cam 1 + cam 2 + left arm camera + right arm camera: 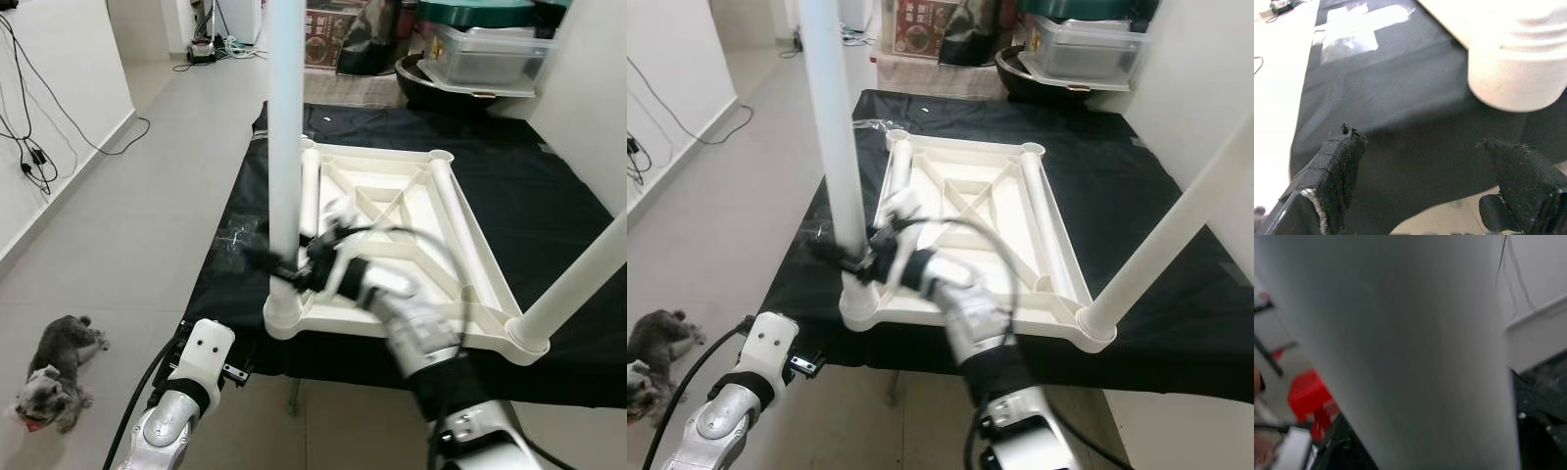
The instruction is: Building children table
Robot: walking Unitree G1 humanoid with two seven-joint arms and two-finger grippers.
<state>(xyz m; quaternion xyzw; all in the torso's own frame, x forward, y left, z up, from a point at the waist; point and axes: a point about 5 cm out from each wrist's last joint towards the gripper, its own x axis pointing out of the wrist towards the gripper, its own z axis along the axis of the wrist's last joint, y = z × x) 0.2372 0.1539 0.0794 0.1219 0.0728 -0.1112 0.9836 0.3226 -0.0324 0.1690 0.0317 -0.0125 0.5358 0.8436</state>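
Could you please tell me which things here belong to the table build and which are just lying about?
Job:
upturned white plastic tabletop
upright white leg gripped by right gripper
second fitted leg
two loose legs

Lying about:
small grey dog
clear storage box
wall cables

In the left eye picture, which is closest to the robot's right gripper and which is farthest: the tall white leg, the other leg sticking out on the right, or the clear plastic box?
1. Tall white leg, right at the right gripper, near-left corner.
2. Other leg, near-right corner, leaning.
3. Clear plastic box, far back, past the black-covered table.
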